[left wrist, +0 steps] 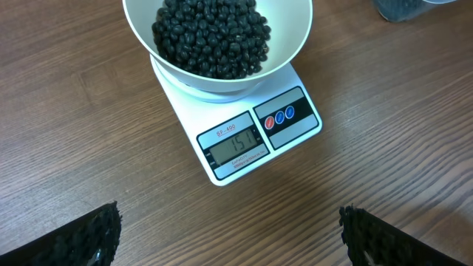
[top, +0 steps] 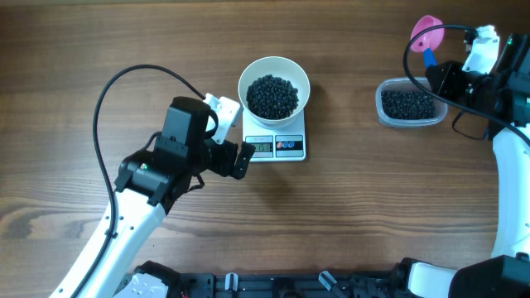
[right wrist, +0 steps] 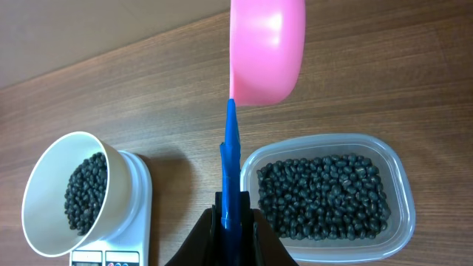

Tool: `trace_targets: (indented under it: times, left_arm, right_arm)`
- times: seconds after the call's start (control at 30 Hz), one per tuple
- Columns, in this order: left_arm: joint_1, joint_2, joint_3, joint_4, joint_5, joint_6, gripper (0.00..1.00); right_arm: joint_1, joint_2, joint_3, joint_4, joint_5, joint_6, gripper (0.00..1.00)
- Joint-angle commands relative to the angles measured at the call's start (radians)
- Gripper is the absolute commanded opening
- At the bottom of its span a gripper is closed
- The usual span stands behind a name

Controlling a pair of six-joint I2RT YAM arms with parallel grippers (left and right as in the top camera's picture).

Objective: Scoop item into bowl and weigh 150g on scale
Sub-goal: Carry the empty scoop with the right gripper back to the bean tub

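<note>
Near the middle of the wooden table [top: 348, 215], on the white scale [top: 276, 147]: round white bowl [top: 245, 79], upright, covering the rear of the platform. Holds a heap of tiny black beans [top: 273, 96], below the rim. Leaves the grey display [left wrist: 235, 142] and three round buttons [left wrist: 279, 117] uncovered at the front; shows digits that look like 151 in the left wrist view.

Just left of the scale, above bare wood: left gripper [top: 234, 135], fingers [left wrist: 96, 235] spread wide, pinching nothing, touching neither scale nor bowl.

Well apart, toward the right edge: clear plastic tub [top: 383, 108], with more of the same beans in a shallow layer across its floor.

Beside the tub: right gripper [right wrist: 237, 222], jaws pressed together on the blue handle [right wrist: 230, 162] of the pink scoop [right wrist: 267, 52]. Holds the scoop raised over bare wood just beyond the tub, handle running straight out from the jaws, cup at the far end. Cannot tell from the wrist view what lies inside the cup.
</note>
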Motion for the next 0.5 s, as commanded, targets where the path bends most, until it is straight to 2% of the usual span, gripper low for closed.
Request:
trace_targets:
  times: [0.0,0.47]
  left_arm:
    - [-0.005,0.002,-0.005,0.003,0.016,0.001,1.0]
    - [-0.005,0.002,-0.005,0.003,0.016,0.001,1.0]
  right_arm:
    - [-0.002,-0.024,0.006,0.0,-0.02,0.007,0.04]
    - [-0.001,-0.024,0.006,0.011,-0.161,0.008,0.04]
